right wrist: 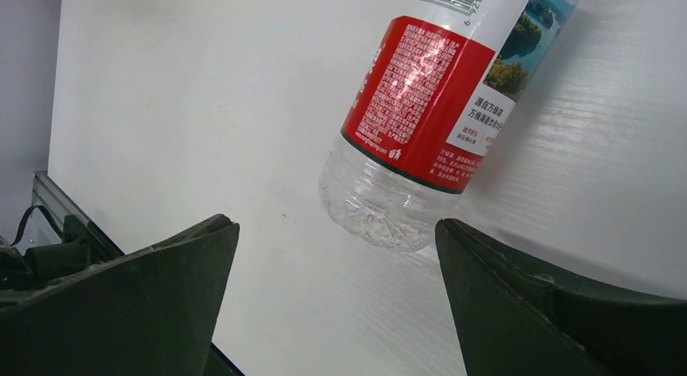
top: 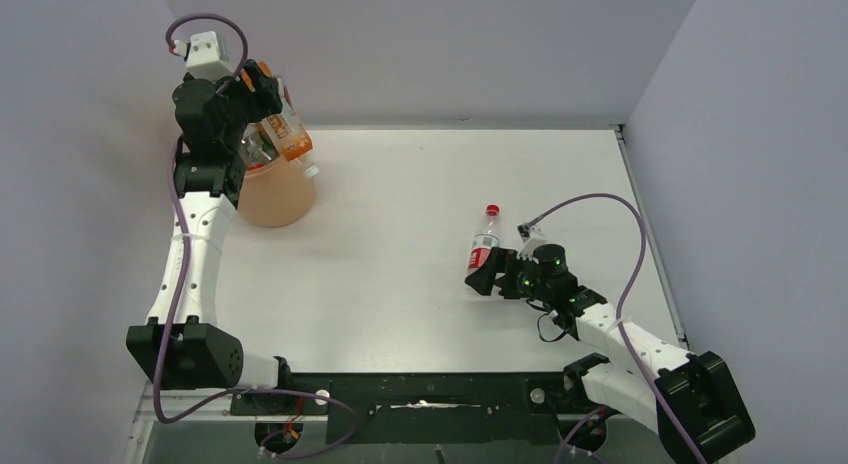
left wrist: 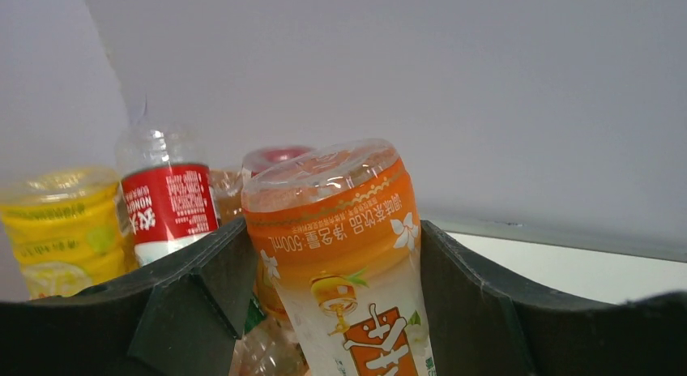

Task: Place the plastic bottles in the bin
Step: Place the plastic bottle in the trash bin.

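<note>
1. Nearest, the right gripper, spread wide and empty, faces the base of a red-labelled bottle lying on the table (the only one seen left out).
2. Farther, the left gripper clamps an orange-labelled bottle above the bin, which holds several bottles; the task looks nearly finished.

Bin half hidden (behind left arm).

White arms with black joints, purple cables.
</note>
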Action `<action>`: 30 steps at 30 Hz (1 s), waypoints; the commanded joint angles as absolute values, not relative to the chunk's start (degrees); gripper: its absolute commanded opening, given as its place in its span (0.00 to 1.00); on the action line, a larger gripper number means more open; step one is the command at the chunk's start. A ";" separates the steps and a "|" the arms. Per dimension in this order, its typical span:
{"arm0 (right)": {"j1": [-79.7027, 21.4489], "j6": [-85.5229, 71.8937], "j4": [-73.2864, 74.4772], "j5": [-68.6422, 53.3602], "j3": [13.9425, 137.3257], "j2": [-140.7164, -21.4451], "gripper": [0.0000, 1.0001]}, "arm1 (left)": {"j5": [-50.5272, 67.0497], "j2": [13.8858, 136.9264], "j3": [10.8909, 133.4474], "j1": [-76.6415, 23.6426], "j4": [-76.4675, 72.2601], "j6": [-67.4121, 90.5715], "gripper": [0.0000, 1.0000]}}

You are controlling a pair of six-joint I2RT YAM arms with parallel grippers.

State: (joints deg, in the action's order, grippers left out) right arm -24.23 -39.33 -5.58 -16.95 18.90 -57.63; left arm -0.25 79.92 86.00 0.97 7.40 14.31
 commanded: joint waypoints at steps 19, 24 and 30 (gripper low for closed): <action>-27.61 -40.06 -11.92 -16.72 20.54 -63.55 0.98 | -10.59 74.40 70.11 5.18 -37.70 -0.10 0.55; -27.67 -39.56 -12.45 -16.91 20.98 -64.90 0.98 | -13.17 76.99 67.39 4.67 -45.18 -3.84 0.55; -27.74 -39.38 -13.89 -17.49 21.01 -66.90 0.98 | -14.78 79.28 63.87 3.03 -52.56 -8.91 0.55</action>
State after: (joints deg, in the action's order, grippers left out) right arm -27.16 -39.70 -9.61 -16.95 18.94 -66.04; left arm -12.34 78.89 65.52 4.47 -41.21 -3.81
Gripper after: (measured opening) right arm 0.979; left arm 0.657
